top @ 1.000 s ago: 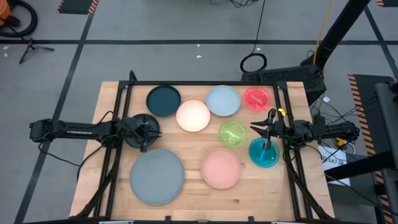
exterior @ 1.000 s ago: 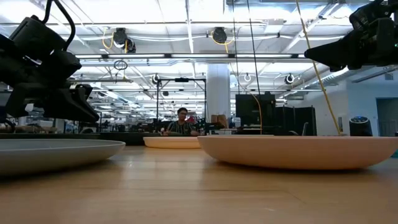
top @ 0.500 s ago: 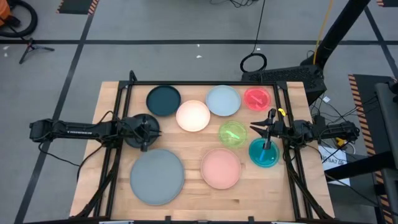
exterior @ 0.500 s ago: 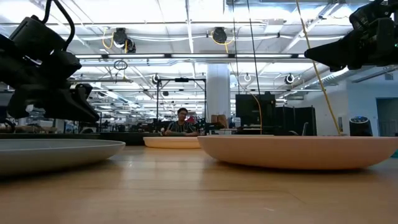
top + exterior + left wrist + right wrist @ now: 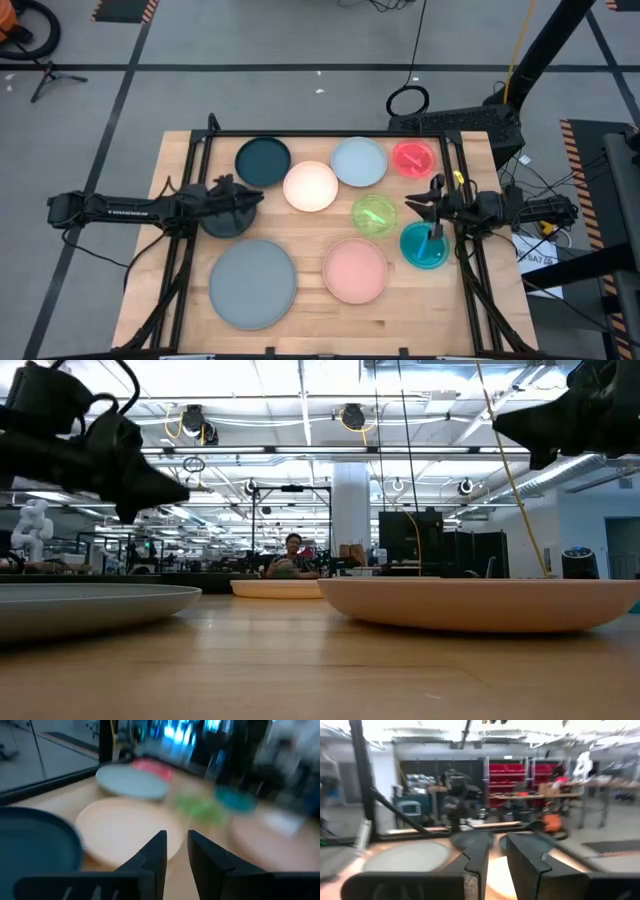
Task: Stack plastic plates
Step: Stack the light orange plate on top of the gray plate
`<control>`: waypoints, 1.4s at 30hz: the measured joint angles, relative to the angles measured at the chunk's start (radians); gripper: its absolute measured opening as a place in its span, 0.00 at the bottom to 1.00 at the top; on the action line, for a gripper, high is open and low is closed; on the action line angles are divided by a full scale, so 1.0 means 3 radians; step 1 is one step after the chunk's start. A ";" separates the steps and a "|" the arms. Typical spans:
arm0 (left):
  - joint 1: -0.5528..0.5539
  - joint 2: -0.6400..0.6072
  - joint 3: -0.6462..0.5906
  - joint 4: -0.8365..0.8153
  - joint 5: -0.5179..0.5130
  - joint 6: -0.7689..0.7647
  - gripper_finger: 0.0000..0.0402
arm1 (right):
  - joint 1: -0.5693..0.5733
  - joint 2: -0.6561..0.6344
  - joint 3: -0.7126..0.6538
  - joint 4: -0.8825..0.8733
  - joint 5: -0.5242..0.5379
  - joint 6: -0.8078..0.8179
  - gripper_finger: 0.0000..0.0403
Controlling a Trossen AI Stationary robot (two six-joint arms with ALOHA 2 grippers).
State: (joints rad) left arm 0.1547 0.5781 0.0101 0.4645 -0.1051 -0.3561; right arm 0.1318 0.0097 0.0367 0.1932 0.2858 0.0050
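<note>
High view: the wooden tabletop [image 5: 190, 150] holds the round plastic plates spread singly, none stacked. The large grey plate [image 5: 252, 284] lies near the front edge, bare wood beside it, the salmon pink plate [image 5: 355, 270] to its right. White lettering on the left arm is too small to read. The left gripper [image 5: 257, 196] hovers by the cream plate [image 5: 310, 186], fingers narrowly apart. The right gripper [image 5: 412, 207], likewise narrowly parted, hangs above the small teal plate [image 5: 424, 246].

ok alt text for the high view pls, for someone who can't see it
Top-down view of a wooden table with round plastic plates lying apart, from a large grey plate to a small red plate. The left gripper reaches over a charcoal plate; the right gripper is above a teal plate.
</note>
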 joint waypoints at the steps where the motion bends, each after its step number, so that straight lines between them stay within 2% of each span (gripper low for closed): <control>1: 0.0000 0.0000 0.0000 0.0107 0.0000 -0.0095 0.21 | 0.0001 0.0013 0.0026 -0.0011 -0.0005 0.0101 0.15; 5: 0.0000 0.0001 0.0000 0.0440 0.0000 -0.0242 0.21 | 0.0001 0.0070 0.0053 0.0088 -0.0007 0.0271 0.15; 12: 0.0000 0.0000 0.0003 0.1089 -0.0003 -0.0204 0.21 | -0.0003 0.0265 0.0057 0.0451 0.0056 0.0102 0.15; 15: 0.0000 0.0001 0.0091 0.1080 -0.0055 -0.0089 0.21 | -0.0003 0.0380 0.0061 0.0536 0.0259 0.0083 0.15; 20: 0.0001 0.0041 0.0279 0.1057 -0.0374 0.0118 0.21 | -0.0004 0.0616 0.0062 0.0674 0.0362 0.0020 0.15; 26: 0.0000 0.0256 0.0574 0.0934 -0.0389 0.0348 0.21 | -0.0004 0.0918 0.0072 0.1116 0.0367 -0.0065 0.15; 30: 0.0000 0.0434 0.0859 0.0525 -0.0385 0.0500 0.21 | -0.0004 0.1116 0.0225 0.1109 0.0378 -0.0068 0.15; 33: 0.0000 0.0593 0.1156 -0.0057 -0.0380 0.0472 0.21 | -0.0004 0.1280 0.0430 0.1043 0.0411 -0.0072 0.15; 39: 0.0000 0.1079 0.1785 -0.1627 -0.0371 0.0306 0.21 | -0.0005 0.1585 0.0978 0.0242 0.0632 0.0221 0.15; 42: 0.0000 0.1371 0.1962 -0.2088 -0.0369 0.0325 0.21 | -0.0004 0.1718 0.1182 -0.0062 0.0626 0.0398 0.15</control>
State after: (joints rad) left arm 0.1547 0.9896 0.5988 -0.1618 -0.2157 -0.2588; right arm 0.1307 0.5250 0.3911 0.1746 0.4737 0.1245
